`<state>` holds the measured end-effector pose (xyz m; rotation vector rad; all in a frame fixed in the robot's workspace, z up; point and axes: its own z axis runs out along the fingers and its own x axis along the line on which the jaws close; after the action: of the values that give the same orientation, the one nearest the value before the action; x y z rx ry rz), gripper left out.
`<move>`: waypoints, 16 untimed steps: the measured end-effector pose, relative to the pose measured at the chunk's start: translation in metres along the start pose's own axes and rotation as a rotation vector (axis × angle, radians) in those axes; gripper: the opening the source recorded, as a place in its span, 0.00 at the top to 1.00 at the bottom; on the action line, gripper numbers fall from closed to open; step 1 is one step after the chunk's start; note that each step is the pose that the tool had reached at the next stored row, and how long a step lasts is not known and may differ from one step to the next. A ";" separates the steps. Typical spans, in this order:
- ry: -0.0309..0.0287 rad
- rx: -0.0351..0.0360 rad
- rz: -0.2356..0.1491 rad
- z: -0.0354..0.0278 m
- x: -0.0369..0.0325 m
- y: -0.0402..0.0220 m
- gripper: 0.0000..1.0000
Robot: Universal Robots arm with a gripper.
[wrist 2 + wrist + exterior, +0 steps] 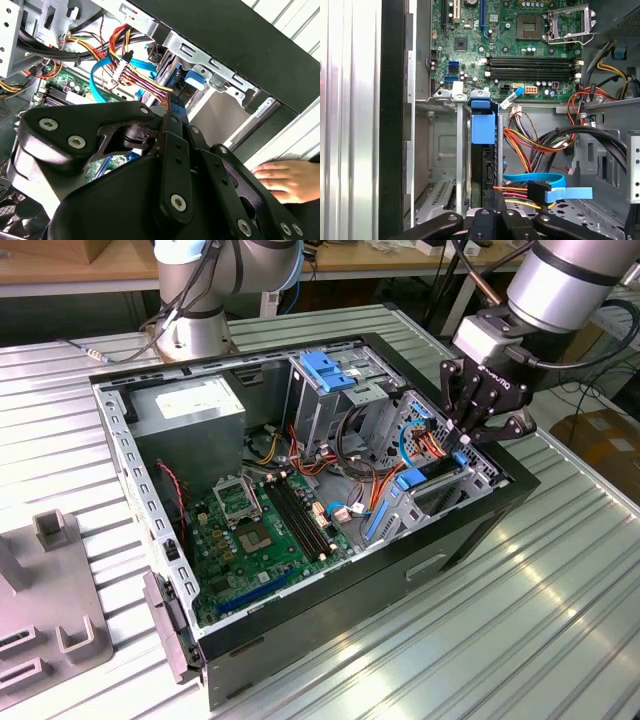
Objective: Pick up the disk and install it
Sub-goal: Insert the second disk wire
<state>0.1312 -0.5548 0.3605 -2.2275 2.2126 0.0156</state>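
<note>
The disk [483, 145] stands on edge in a slot of the low drive cage [442, 150] at the front corner of the open computer case [300, 635], its blue carrier tab [483, 127] facing up and out; in the exterior view the same blue tab [411, 479] shows just below the end effector [466, 436]. The end effector [492, 212] sits directly over the disk's near end, and its fingers are shut, with no room for the disk itself between them, though the contact is hidden, so whether they grip a thin part of the carrier cannot be told. As a judgement, the disk is a stiff, fairly heavy metal slab with smooth faces that could slip, and it should not be knocked; the plastic carrier rail gives more bite and some flex, so the sound hold is across the thin edges near the tab end, square to the slot, since a tilted disk would bind in the cage. A blue ribbon cable [540, 182] and a bundle of red and yellow wires [530, 142] lie right beside the slot and could snag. The case lies on its side on a ribbed metal surface [560, 600]. A second robot's base [195, 330] stands behind the case, a grey fixture [50, 610] sits at the exterior view's left, and a person's hand [290, 180] rests on the surface near the case.
</note>
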 end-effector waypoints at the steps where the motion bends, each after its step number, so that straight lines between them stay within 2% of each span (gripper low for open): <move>1: -0.0002 0.0000 0.000 -0.0020 0.0000 0.0000 0.90; 4: -0.0001 -0.0013 0.000 -0.0089 0.0000 0.0001 0.90; 7: -0.0005 -0.0102 0.000 -0.0117 -0.0006 0.0004 0.90; 9: -0.0004 -0.0130 0.000 -0.0118 -0.0018 0.0024 0.90; 10: -0.0004 -0.0174 0.000 -0.0120 -0.0022 0.0035 0.90; 16: -0.0004 -0.0249 0.000 -0.0279 -0.0059 0.0038 0.90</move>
<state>0.1276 -0.5492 0.3886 -2.2397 2.2246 0.0438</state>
